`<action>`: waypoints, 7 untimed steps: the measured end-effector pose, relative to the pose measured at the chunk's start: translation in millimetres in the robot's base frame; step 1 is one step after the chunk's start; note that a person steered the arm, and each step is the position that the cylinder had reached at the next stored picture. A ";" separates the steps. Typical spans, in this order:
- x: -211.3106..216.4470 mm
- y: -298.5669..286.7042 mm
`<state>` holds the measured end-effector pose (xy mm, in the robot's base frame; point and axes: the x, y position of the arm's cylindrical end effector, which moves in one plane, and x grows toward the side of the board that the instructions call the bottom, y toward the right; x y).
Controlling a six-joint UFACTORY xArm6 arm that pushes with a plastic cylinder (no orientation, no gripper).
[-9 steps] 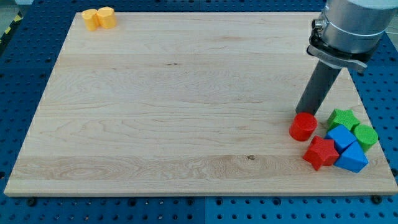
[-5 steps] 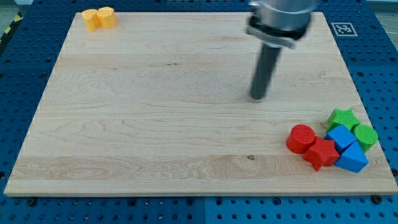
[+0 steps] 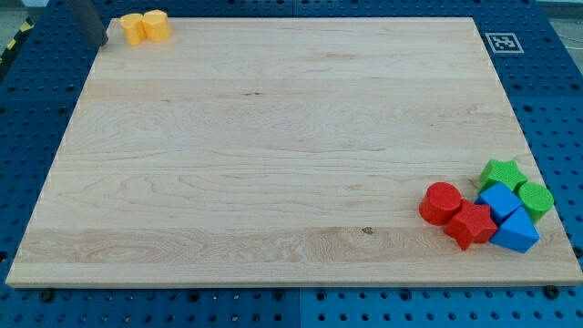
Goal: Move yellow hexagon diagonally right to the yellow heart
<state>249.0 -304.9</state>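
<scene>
Two yellow blocks touch each other at the board's top left corner. The left one (image 3: 133, 28) looks like the heart and the right one (image 3: 157, 25) like the hexagon, though they are small. My rod comes down from the view's top left, slightly blurred. My tip (image 3: 102, 42) is just left of the left yellow block, at the board's left edge, with a small gap between them.
A cluster sits at the bottom right: a red cylinder (image 3: 441, 202), a red star (image 3: 469, 224), two blue blocks (image 3: 499, 199) (image 3: 516, 231), a green star (image 3: 502, 173) and a green block (image 3: 536, 198). A marker tag (image 3: 500, 42) lies off the board's top right.
My rod has swept from the right half of the board up to the top left corner beside the yellow blocks. It nudged the red cylinder slightly left at the start. The yellow blocks have not moved.
</scene>
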 end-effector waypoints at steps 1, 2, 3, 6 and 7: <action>-22.6 0.5; -58.0 8.1; -56.8 15.9; -37.9 89.7; -1.2 125.0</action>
